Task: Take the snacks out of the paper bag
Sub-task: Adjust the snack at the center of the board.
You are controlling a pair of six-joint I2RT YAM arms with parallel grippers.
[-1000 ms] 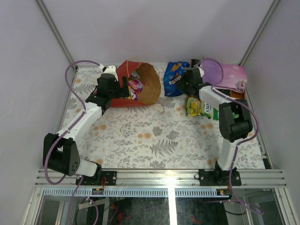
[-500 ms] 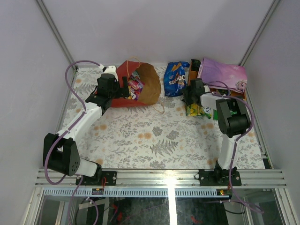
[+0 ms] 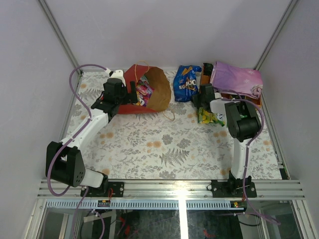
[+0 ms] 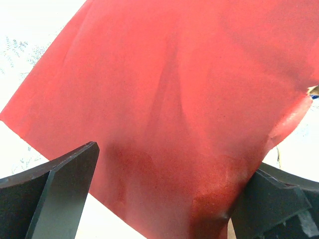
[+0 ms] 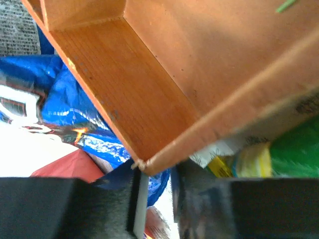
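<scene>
Floral table (image 3: 164,144) bears paper bag (image 3: 155,90) (on its side), Doritos bag (image 3: 185,84), green packet (image 3: 208,117).

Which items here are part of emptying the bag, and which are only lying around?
Part of the job: paper bag; packets still inside it; blue Doritos bag, already out; green-yellow packet, already out.
Lying about: purple cloth; orange wooden tray.

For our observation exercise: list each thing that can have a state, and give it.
Paper bag: on its side, mouth open, packets inside.
Doritos bag: outside it.
Green pack: outside it.
Left fingers: open, either side of the paper bag.
Right fingers: opening unclear.
</scene>
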